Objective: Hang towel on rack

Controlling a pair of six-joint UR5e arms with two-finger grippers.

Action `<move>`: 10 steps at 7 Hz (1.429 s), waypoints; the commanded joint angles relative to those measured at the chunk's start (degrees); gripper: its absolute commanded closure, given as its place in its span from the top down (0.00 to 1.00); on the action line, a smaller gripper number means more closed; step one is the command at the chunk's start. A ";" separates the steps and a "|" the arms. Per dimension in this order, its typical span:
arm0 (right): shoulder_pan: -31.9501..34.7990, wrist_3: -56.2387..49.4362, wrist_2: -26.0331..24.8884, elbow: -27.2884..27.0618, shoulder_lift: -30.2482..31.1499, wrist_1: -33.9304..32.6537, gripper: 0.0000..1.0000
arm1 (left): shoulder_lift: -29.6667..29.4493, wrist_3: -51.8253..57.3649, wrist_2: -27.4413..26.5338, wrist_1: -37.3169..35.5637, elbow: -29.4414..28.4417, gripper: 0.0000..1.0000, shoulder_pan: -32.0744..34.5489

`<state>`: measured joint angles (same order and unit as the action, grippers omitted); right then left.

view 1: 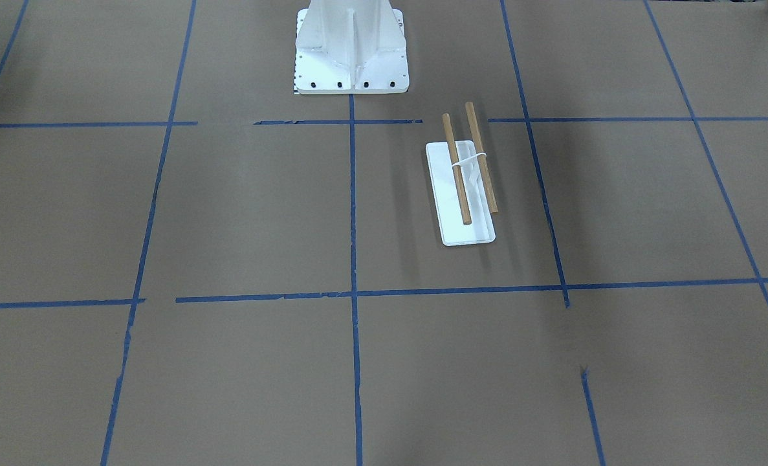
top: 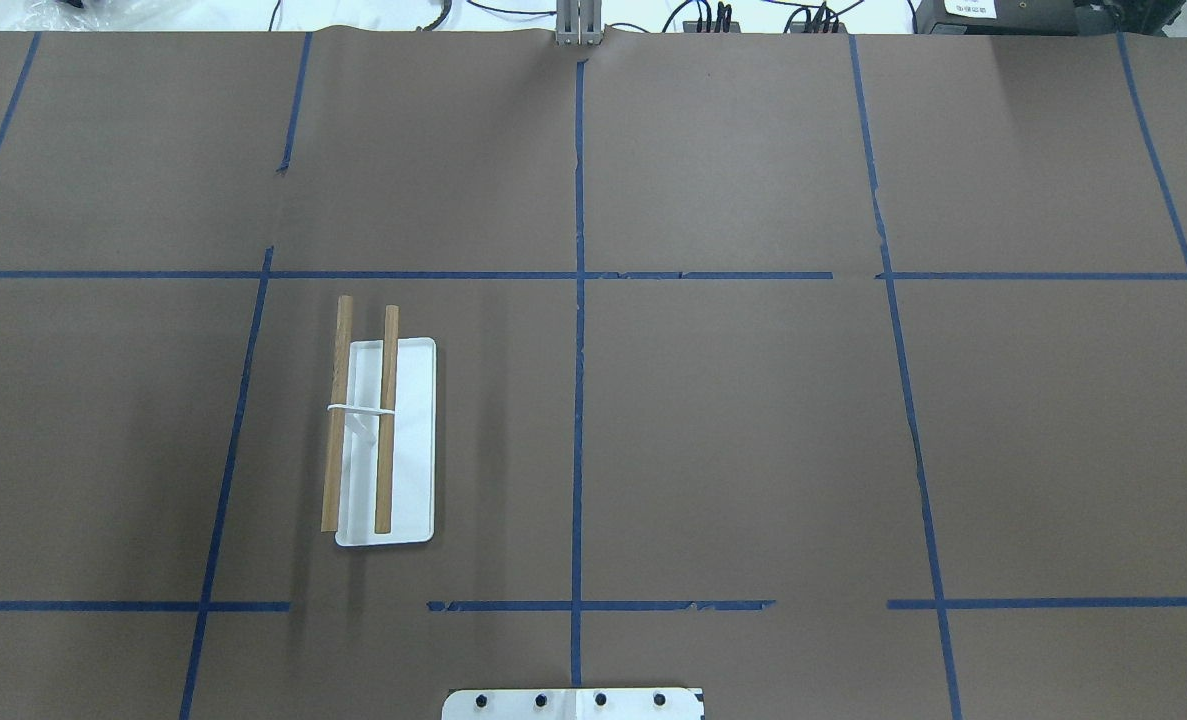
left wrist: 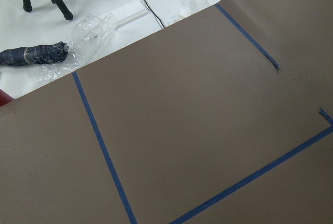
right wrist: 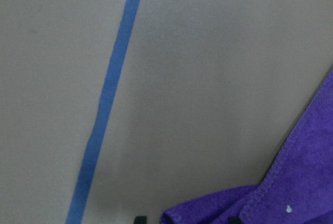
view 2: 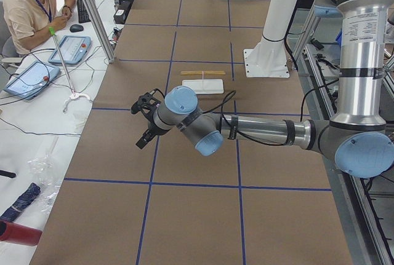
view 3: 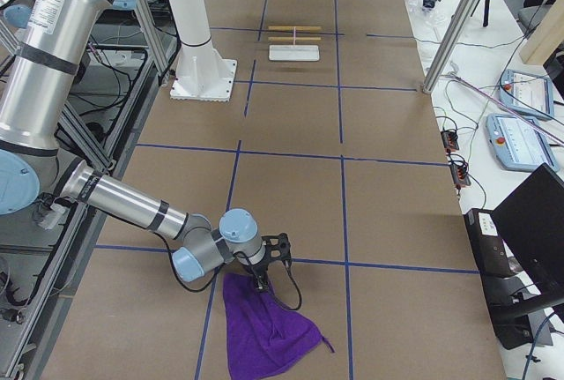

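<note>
Towel point(view 3: 264, 331) at right end of table point(view 3: 388, 204), one edge bunched at right tool point(view 3: 263, 283); pinching it or merely spread over it, cannot tell. Rack point(top: 383, 440) standing left of centre, nearer robot-side edge. Left tool point(view 2: 142, 136) above left end; spread open.

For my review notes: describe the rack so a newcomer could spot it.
Find the white pedestal bolted to the table. Ahead of it, toward the robot's left, sits the rack: a flat white base carrying two parallel wooden rods, which the pedestal lacks.
</note>
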<state>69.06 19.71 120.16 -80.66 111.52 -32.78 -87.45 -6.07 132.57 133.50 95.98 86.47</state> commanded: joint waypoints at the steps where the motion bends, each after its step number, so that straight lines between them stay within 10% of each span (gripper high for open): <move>1: -0.07 -4.91 -1.85 0.15 1.23 0.00 0.60 | -0.01 0.00 0.06 0.00 0.00 1.00 -0.07; 4: -0.07 -7.14 -3.44 0.59 1.68 -0.09 0.60 | -0.01 0.00 0.06 0.00 0.00 1.00 0.01; 6: -0.16 -7.93 -3.53 0.68 1.59 0.00 0.00 | -0.01 0.00 0.06 0.00 -0.09 1.00 -0.07; 10: 0.54 -13.82 -3.27 -3.77 1.59 -0.09 0.00 | -0.18 0.00 0.06 0.00 0.00 1.00 -0.07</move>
<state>69.21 7.07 116.42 -81.63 113.00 -32.76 -87.49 -6.06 132.63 133.50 95.97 86.44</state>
